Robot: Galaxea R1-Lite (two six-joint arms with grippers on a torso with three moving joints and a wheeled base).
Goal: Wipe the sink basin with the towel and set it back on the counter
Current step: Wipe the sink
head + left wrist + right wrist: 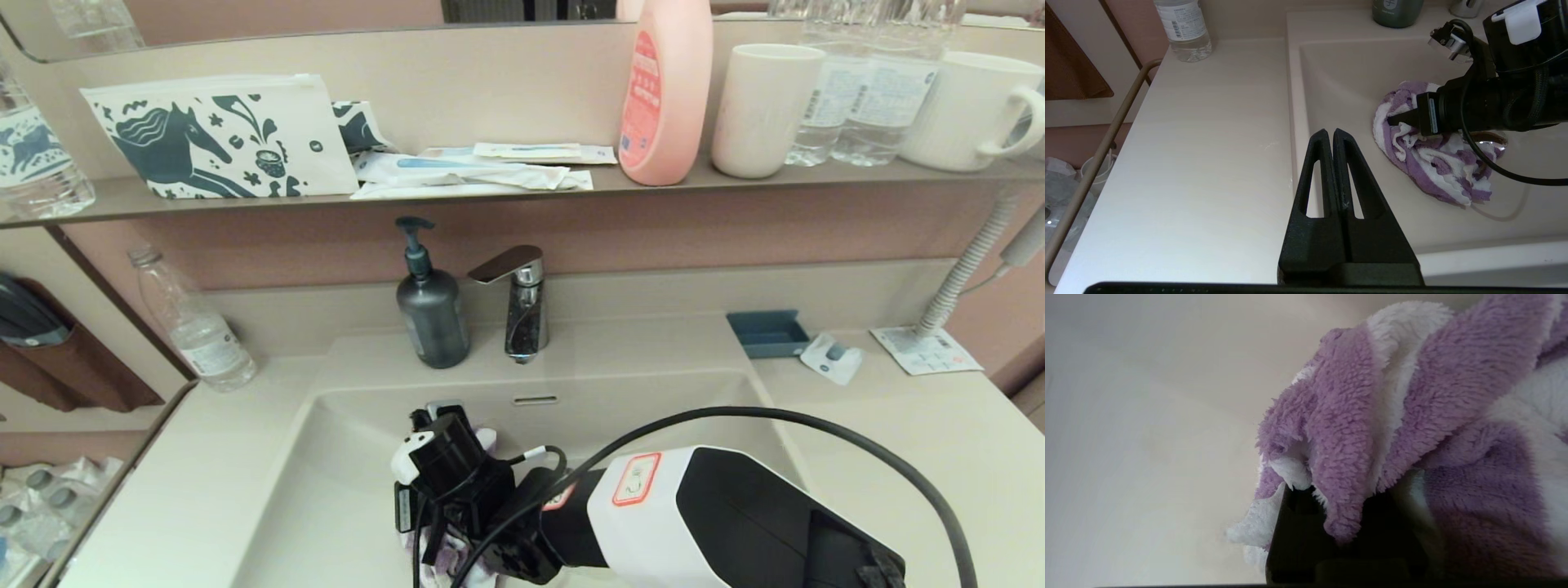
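The towel point(1433, 163) is lying bunched on the floor of the sink basin point(1339, 69), its purple and white folds piled right against the chrome drain plug point(1492, 141), which is peeking out from under the cloth. The right gripper point(1404, 120) is reaching down into the basin and pressing into the towel; in the right wrist view the terry folds are draping over its dark fingers point(1298, 522), so it appears to be clamped on the cloth, pinning it to the basin floor.

Judging by this, the wiping step is under way: the cloth is down in the bowl and in the gripper's hold, and it is covering only the area around the drain. The walls and the far corners of the basin, toward the faucet point(522, 302) and the soap dispenser point(431, 306), are showing no contact with the cloth right now. What is left, as far as can be told, is finishing the wipe, lifting the towel out, and setting it down on the counter point(1208, 163).

The left gripper point(1333, 134) is hovering idle over the basin's rim, beside the towel but apart from it, with its fingers pressed together and holding nothing.
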